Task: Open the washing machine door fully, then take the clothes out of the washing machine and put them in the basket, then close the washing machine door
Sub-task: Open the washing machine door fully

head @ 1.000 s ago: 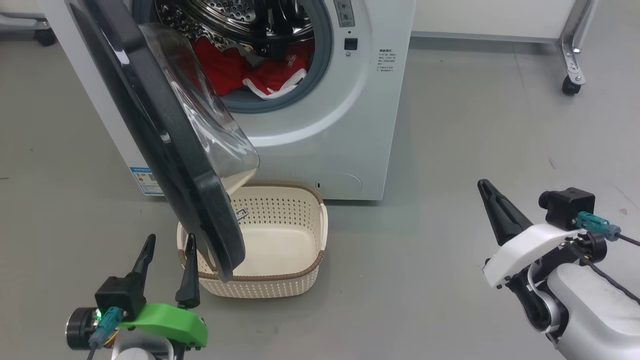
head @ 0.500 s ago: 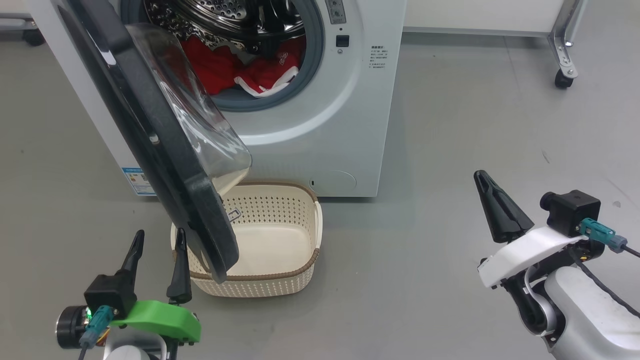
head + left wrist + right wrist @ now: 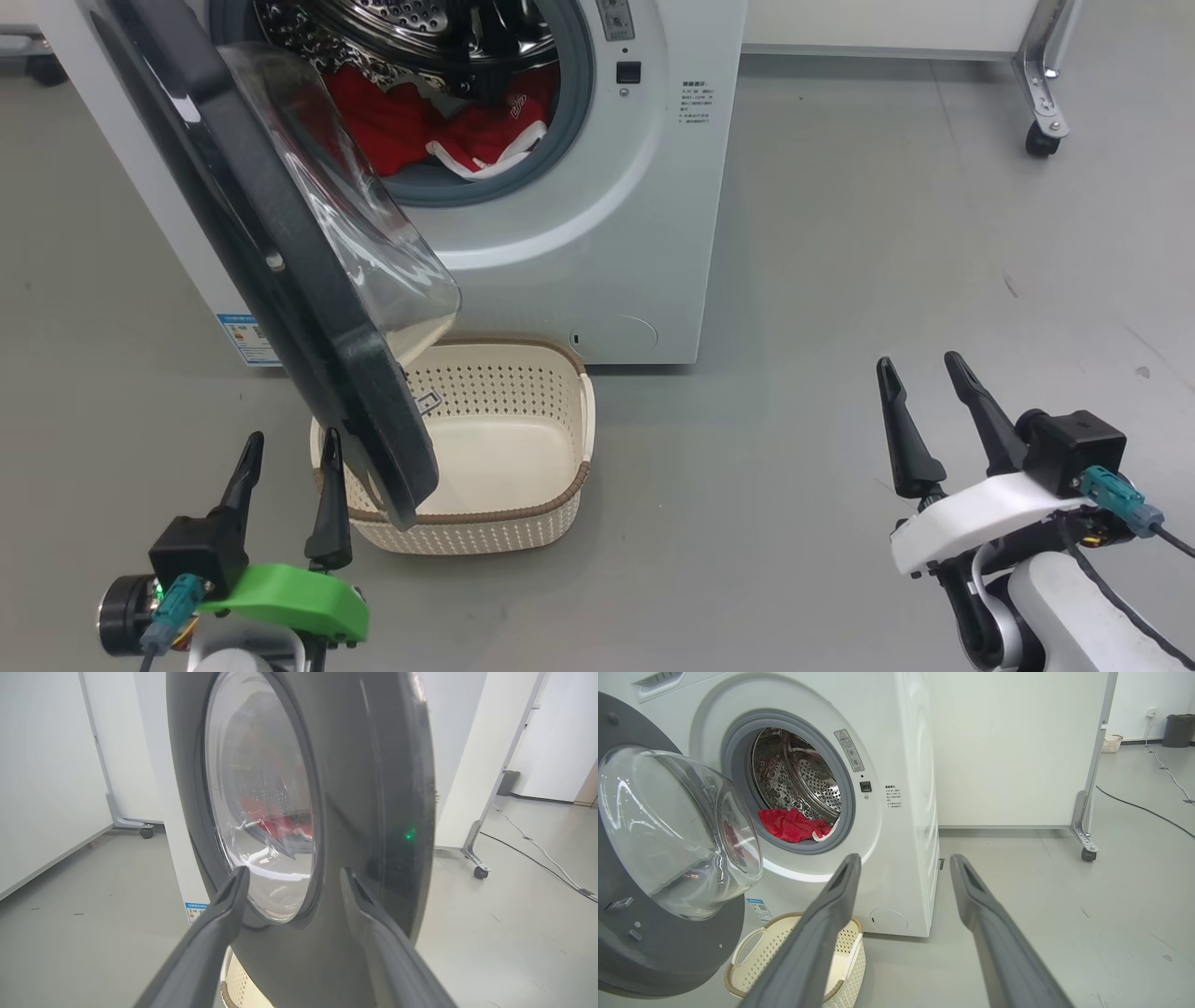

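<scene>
The white washing machine (image 3: 635,233) stands at the top of the head view, and its door (image 3: 280,243) hangs partly swung out, its glass bowl over the basket (image 3: 485,534). Red clothes (image 3: 392,121) with white trim lie in the steel drum. My left gripper (image 3: 290,439) is open at the lower left, close to the door's lower edge. In the left wrist view that gripper (image 3: 294,875) faces the door's black outer ring (image 3: 364,788); whether it touches, I cannot tell. My right gripper (image 3: 918,362) stands open and empty over the floor, right of the machine. The right wrist view has this gripper (image 3: 906,858), the clothes (image 3: 789,825) and the basket (image 3: 794,933).
A metal frame leg on a castor (image 3: 1038,140) stands at the far right beside a white panel. A cable (image 3: 1143,807) runs over the grey floor behind it, near a dark bin (image 3: 1177,729). Bare floor lies between the machine and my right arm.
My right gripper has opened from shut and stayed at about the same height. The head camera has shifted a little; the door, basket and left gripper keep their places relative to each other.
</scene>
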You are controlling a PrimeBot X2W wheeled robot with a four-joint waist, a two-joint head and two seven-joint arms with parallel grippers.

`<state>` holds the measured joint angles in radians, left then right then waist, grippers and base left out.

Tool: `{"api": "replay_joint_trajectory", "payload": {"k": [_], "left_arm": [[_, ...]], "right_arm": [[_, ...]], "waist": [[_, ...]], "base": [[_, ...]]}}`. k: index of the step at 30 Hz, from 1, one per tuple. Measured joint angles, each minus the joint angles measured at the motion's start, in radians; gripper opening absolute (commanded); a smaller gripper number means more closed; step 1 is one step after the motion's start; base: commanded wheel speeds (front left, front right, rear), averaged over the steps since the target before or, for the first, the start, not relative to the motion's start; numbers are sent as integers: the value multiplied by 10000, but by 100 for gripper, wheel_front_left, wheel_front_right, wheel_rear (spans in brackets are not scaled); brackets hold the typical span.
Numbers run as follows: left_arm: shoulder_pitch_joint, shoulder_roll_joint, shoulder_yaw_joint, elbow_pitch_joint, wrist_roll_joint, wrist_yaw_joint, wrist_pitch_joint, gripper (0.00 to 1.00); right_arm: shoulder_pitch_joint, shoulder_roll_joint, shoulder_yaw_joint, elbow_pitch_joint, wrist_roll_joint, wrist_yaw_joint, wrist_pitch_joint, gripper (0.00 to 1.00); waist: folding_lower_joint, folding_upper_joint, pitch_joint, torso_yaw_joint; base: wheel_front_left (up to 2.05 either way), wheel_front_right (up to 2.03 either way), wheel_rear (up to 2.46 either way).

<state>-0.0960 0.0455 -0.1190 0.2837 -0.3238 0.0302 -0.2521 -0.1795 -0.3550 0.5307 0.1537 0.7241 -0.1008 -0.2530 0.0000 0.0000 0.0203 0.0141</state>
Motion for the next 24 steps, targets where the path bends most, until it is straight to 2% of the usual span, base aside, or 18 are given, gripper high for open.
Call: {"api": "replay_joint_trajectory", "payload": {"k": [18,24], "left_arm": [[156,-6,61,-4,75,-90,0,100],[157,-8,67,-4,88,-96,0,100]], "right_arm": [[809,378,-594,-364,-692,15,0,100],[910,424,-665,-364,-959,115,0,100]], "waist": [[0,0,99,49],[0,0,111,46]], "base": [[0,0,0],[0,0,0]]}}
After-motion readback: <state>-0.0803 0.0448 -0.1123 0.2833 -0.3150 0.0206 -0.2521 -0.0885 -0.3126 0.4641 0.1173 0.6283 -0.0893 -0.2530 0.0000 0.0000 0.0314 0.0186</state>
